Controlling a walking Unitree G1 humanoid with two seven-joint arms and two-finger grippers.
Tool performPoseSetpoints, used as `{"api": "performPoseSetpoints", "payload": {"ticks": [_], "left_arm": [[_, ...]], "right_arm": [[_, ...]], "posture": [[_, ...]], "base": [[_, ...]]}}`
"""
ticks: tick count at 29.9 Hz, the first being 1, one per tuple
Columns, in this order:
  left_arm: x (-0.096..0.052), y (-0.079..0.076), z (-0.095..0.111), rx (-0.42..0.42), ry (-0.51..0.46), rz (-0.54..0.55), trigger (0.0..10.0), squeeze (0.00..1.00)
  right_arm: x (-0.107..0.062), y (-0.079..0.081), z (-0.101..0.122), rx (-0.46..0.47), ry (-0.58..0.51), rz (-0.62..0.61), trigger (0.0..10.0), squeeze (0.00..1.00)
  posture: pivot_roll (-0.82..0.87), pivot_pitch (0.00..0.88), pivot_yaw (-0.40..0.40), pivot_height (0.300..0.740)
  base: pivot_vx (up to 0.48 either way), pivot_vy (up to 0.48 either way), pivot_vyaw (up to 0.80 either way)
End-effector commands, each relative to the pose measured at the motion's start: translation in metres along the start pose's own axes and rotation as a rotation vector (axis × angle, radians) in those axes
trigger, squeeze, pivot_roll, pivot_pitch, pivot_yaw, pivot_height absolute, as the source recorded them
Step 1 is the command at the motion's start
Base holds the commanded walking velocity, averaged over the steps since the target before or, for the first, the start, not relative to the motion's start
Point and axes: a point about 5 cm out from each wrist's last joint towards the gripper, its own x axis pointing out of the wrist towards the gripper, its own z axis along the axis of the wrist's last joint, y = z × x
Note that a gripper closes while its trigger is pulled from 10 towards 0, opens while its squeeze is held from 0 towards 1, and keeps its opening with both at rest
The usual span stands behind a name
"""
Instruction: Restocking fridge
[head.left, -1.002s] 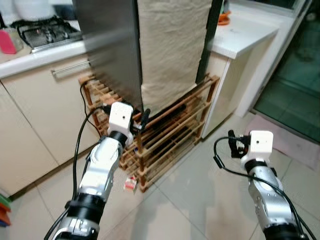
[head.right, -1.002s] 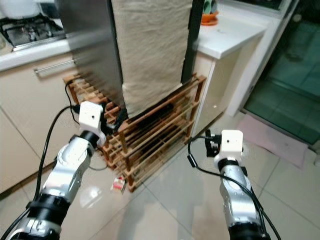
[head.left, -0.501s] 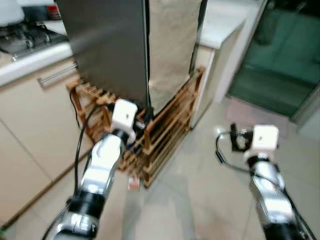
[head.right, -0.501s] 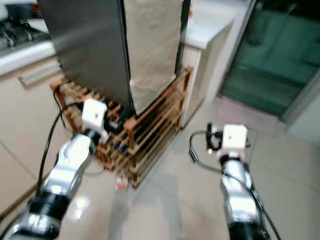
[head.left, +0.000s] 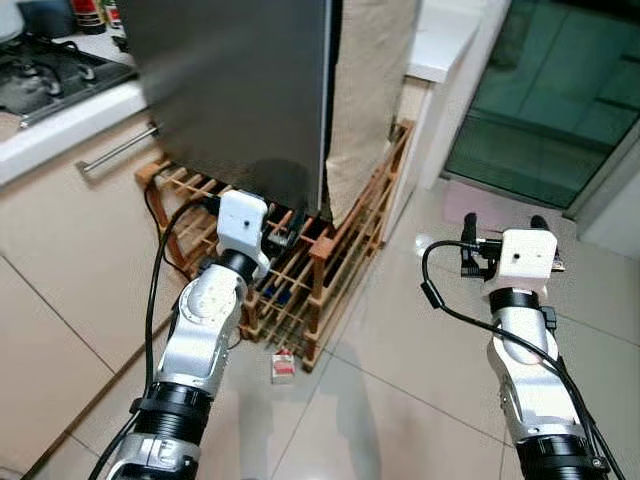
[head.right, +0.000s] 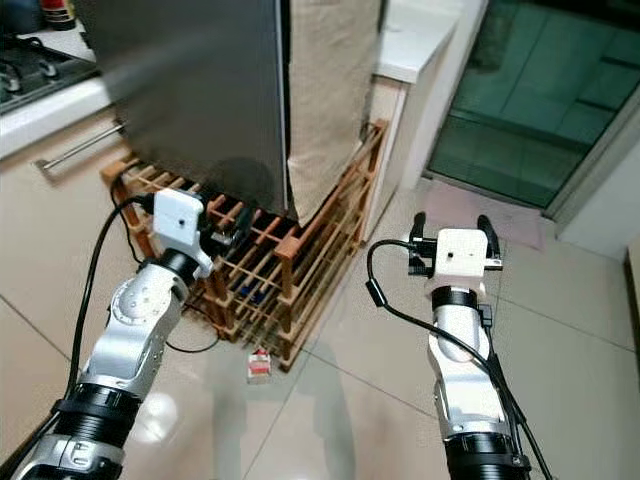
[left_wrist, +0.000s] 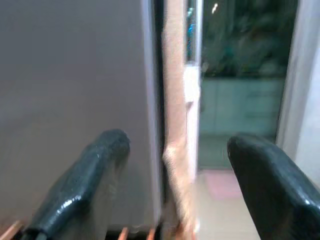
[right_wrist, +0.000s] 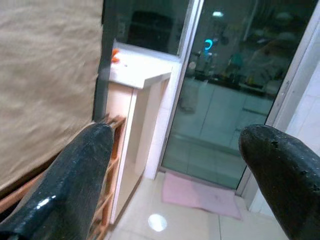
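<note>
The fridge (head.left: 240, 90) stands in the upper middle of the head views, a tall grey steel box sitting on a low wooden slatted rack (head.left: 300, 270), with a beige cloth (head.left: 370, 90) hanging down its right face. Its door looks closed.

The left pincer (left_wrist: 172, 187) is raised just in front of the fridge's lower corner, above the rack. Its two black fingers (left_wrist: 85, 180) are spread wide with nothing between them and are not touching the steel; between them the wrist view looks along the fridge's front edge and the cloth.

The right pincer (right_wrist: 185, 175) hangs over the tiled floor (head.left: 400, 400) at the right of the frame, well apart from the fridge. It too is wide open and empty, pointing toward a white bench (right_wrist: 137, 75) and a dark glass sliding door (right_wrist: 230, 95) with a pink mat (right_wrist: 200, 195) before it.

A small red-and-white carton (head.left: 284, 365) lies on the floor just beside the rack's foot. A gas hob (head.left: 50, 70) sits on the bench at upper left.
</note>
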Motion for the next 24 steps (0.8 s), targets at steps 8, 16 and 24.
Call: {"api": "performPoseSetpoints", "payload": {"ticks": [8, 16, 24], "left_arm": [[0.001, -0.019, 0.012, -0.067, -0.045, -0.073, 10.0, 0.00], [0.001, -0.011, 0.012, -0.088, -0.017, -0.008, 10.0, 0.00], [0.004, 0.000, 0.010, -0.149, 0.040, 0.087, 10.0, 0.00]], "right_arm": [[0.006, -0.009, 0.004, -0.036, -0.017, -0.016, 10.0, 0.00], [0.007, -0.006, 0.001, -0.035, -0.003, -0.001, 10.0, 0.00], [0.003, -0.002, -0.003, -0.033, 0.013, 0.018, 10.0, 0.00]], "posture": [[-0.04, 0.000, -0.017, 0.740], [-0.03, 0.000, -0.016, 0.740], [-0.04, 0.000, -0.018, 0.740]], "base": [[0.466, 0.000, 0.00], [0.289, 0.000, 0.00], [0.000, 0.000, 0.00]]}}
